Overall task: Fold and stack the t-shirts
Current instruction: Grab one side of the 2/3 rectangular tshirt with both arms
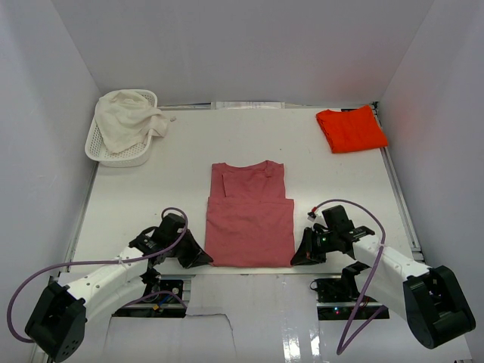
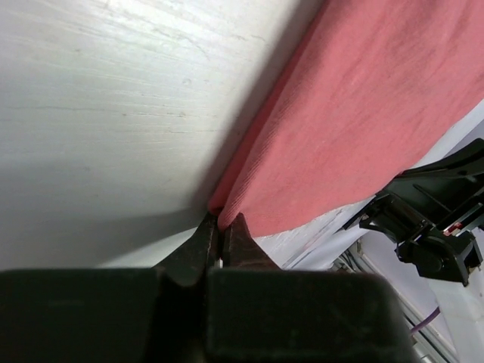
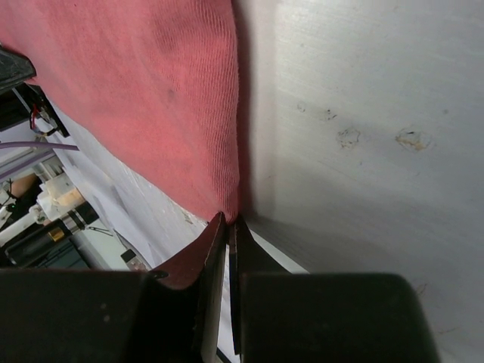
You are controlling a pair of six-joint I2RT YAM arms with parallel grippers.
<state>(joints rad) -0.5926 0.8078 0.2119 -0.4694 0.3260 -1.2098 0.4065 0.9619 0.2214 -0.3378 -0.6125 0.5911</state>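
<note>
Grip: I am pinching rose t-shirt (image 1: 249, 223) near corners, left claw (image 2: 219, 227), right claw (image 3: 229, 225) narrow | overhead alone showing orange t-shirt (image 1: 352, 130), far-right corner.

From above, the left gripper (image 1: 207, 261) and right gripper (image 1: 295, 260) cover the rose shirt's (image 1: 249, 227) near corners, so the pinch is hidden there (each wrist view shows only tips meeting hem, with the shirt running off the frame). A cloth (image 1: 128, 121) hides most of the basket (image 1: 113, 160). The orange shirt's (image 1: 350, 130) folds are too small to count.
</note>
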